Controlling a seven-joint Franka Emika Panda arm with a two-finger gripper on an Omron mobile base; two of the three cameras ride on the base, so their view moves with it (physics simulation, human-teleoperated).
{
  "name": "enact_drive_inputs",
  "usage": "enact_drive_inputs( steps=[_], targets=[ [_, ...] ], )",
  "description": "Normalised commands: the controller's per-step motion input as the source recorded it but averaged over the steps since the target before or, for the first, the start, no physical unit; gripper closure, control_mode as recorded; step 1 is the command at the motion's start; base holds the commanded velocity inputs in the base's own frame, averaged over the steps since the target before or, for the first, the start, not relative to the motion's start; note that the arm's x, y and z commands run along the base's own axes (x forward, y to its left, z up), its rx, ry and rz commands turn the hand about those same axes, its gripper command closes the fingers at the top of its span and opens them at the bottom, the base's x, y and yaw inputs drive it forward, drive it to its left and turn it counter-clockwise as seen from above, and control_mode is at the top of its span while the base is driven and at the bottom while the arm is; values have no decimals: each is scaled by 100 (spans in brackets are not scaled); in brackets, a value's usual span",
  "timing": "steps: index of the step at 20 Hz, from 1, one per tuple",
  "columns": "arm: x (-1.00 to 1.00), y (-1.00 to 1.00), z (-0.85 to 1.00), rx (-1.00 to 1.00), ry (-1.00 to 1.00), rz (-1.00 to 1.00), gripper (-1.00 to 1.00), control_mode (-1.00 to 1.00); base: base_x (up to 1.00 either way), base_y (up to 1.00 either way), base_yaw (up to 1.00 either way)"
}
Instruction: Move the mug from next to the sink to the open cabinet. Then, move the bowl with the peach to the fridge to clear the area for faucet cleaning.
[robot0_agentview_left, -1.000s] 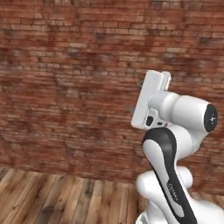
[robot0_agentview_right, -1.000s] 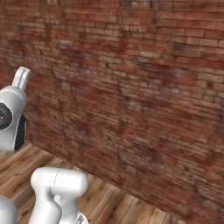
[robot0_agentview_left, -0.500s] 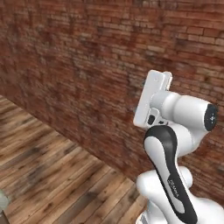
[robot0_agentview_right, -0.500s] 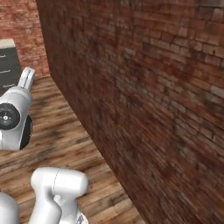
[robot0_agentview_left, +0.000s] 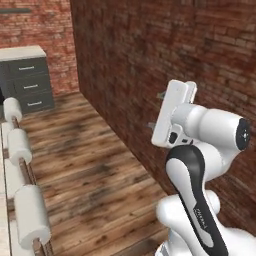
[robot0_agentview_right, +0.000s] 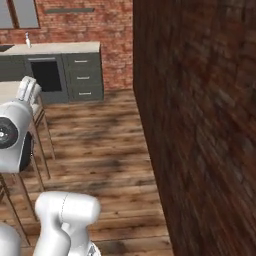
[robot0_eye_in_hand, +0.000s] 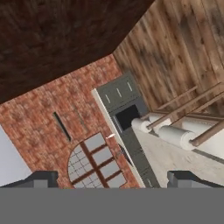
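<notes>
On my far left, three white-cushioned stools (robot0_agentview_left: 26, 200) lined the edge of a pale counter, and behind them stood a dark grey drawer unit (robot0_agentview_left: 27, 80) against the brick. Wooden floor (robot0_agentview_left: 90, 165) ran across to the dark brick wall (robot0_agentview_left: 165, 45) just beside my arm. My gripper (robot0_eye_in_hand: 111, 179) was released, jaws wide apart and holding nothing. I could not make out the mug, bowl or fridge; a small white bottle (robot0_agentview_right: 27, 39) stood on the distant kitchen counter (robot0_agentview_right: 55, 48).
</notes>
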Motion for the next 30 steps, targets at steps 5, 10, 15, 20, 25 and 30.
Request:
enact_drive_inputs(
  steps=[5,10,15,20,25,30],
  targets=[
    [0,0,0,0,0,0,-100,100,100,0,22],
    [0,0,0,0,0,0,-100,100,100,0,12],
    [0,0,0,0,0,0,-100,100,100,-9,0],
    [0,0,0,0,0,0,-100,100,100,-9,0],
    [0,0,0,0,0,0,-100,100,100,0,-5],
    [0,0,0,0,0,0,-100,100,100,0,-8]
  ],
)
